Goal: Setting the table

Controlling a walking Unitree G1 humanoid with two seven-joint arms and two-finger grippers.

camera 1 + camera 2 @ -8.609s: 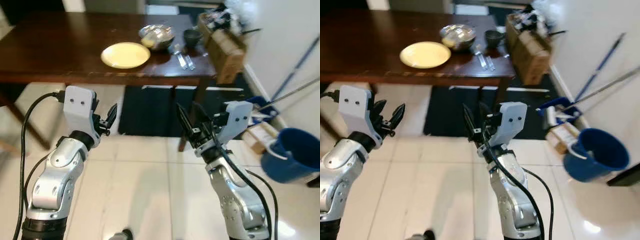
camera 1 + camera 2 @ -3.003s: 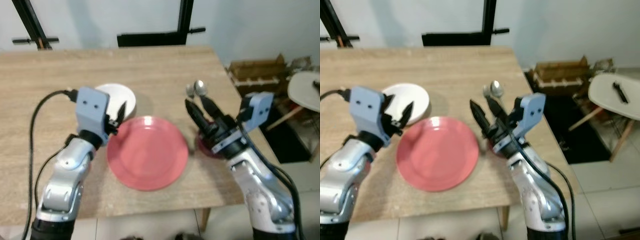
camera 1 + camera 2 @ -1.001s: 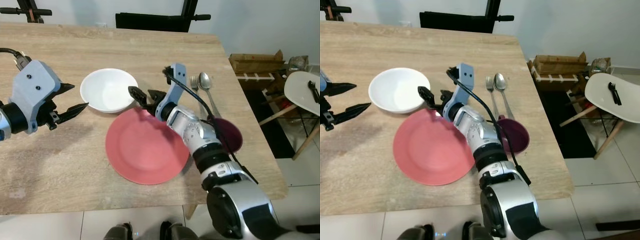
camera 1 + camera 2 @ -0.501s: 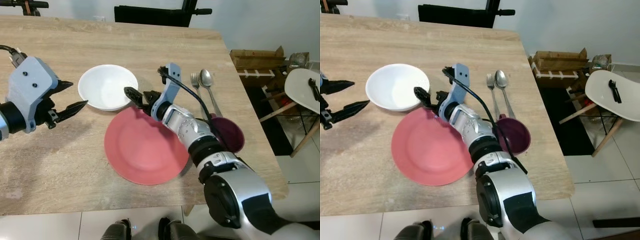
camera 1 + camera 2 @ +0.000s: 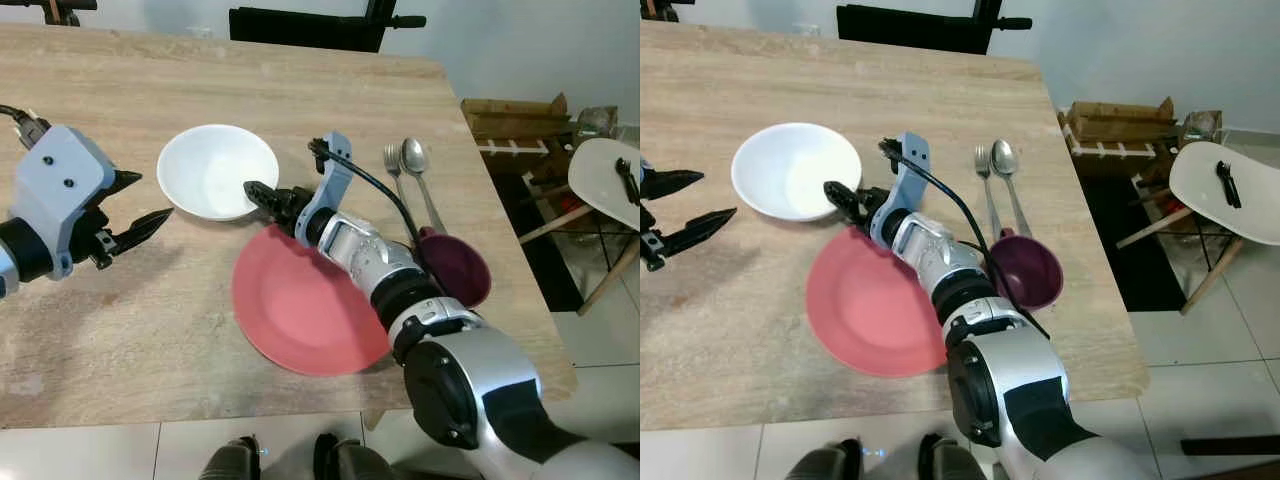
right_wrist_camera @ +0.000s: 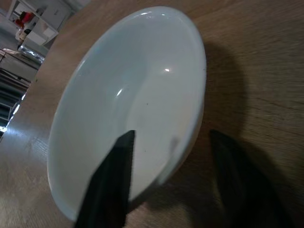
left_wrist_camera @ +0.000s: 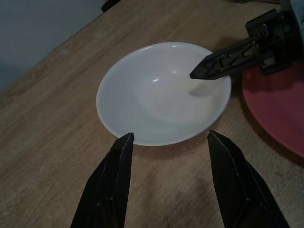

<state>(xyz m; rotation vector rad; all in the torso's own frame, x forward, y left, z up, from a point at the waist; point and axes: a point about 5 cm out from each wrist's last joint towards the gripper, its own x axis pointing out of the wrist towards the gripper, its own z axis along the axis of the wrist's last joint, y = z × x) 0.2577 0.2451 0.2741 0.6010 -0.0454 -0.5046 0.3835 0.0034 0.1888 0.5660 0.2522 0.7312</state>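
Note:
A white bowl [image 5: 218,172] sits on the wooden table [image 5: 120,330], just beyond the far edge of a red plate [image 5: 305,310]. My right gripper [image 5: 255,190] reaches across the plate and stands open over the bowl's right rim. In the right wrist view one finger is inside the bowl [image 6: 128,95] and the other outside. My left gripper [image 5: 150,198] hovers open just left of the bowl, empty; its fingers [image 7: 118,180] frame the bowl's [image 7: 161,95] near rim. A purple cup [image 5: 455,268], a fork [image 5: 392,165] and a spoon [image 5: 410,155] lie right of the plate.
The table's right edge runs close past the purple cup. Beyond it stand a white chair [image 5: 605,175] and a cardboard box [image 5: 510,115] on the floor. A black chair back [image 5: 300,22] stands at the table's far side.
The red plate has slid a little to the right. My right gripper has pushed further left onto the bowl's rim. The left gripper has dropped slightly toward the table's near side.

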